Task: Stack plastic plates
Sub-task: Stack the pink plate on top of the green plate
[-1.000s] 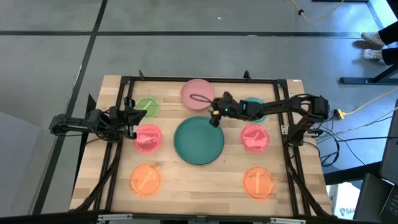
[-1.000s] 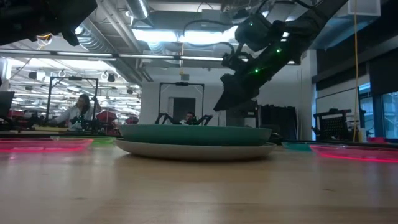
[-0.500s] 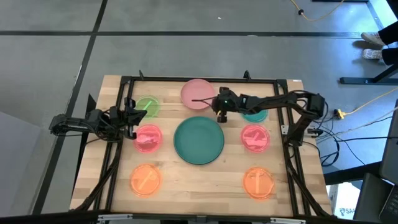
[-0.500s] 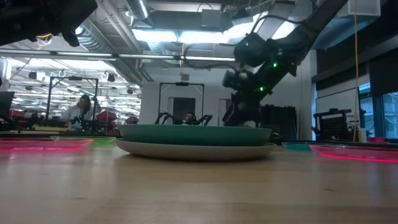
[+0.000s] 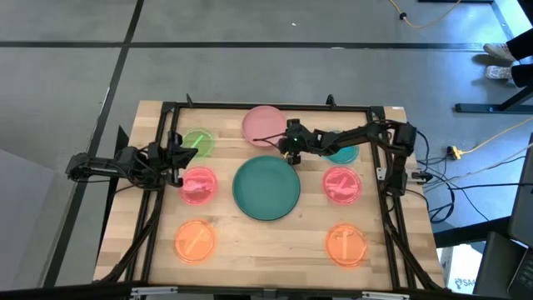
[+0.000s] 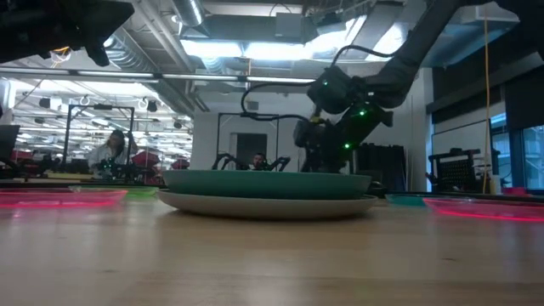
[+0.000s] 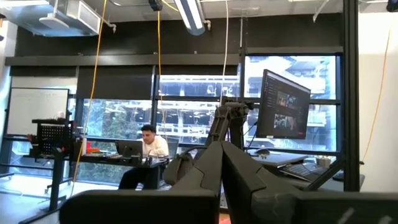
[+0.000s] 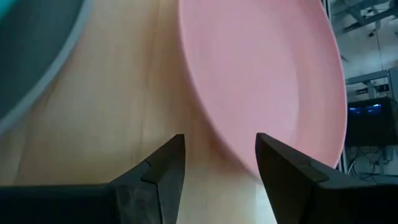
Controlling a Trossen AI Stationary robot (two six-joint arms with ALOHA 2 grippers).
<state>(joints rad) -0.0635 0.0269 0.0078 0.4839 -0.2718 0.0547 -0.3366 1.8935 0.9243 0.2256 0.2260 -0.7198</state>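
1. The right gripper [image 5: 289, 147] is positioned low at the near rim of the medium round pink plastic plate [image 5: 264, 125], at the far-centre of the wooden bench [image 5: 266, 242]. Its jaws are spread, with the plate's rim lying between the fingertips [image 8: 168, 163] and not yet pinched. This is judged an approach for an edge grasp.
2. The large round teal-green plastic plate [image 5: 266, 187] is seated on a pale grey plate [image 6: 263, 205] at bench centre. The pair is judged to be the stack base, which explains why the pink plate, next in size, is addressed now.
3. The small translucent plates are laid out around the base, well apart: green [image 5: 197, 142], teal-blue [image 5: 341, 152], two pink-red [image 5: 198, 185] [image 5: 341, 184], two orange [image 5: 194, 241] [image 5: 346, 244].
4. The left gripper [image 5: 178, 156] is parked at the left side of the bench, between the green and the left pink-red plates. Its jaws are closed.
5. View differences: the grey plate under the teal-green one is revealed only by the low view; from above it is hidden. The jaw gap around the pink rim is shown only by the right wrist view. The full layout is given only by the high view. The left wrist view shows just the room, with a seated person [image 7: 147, 158].
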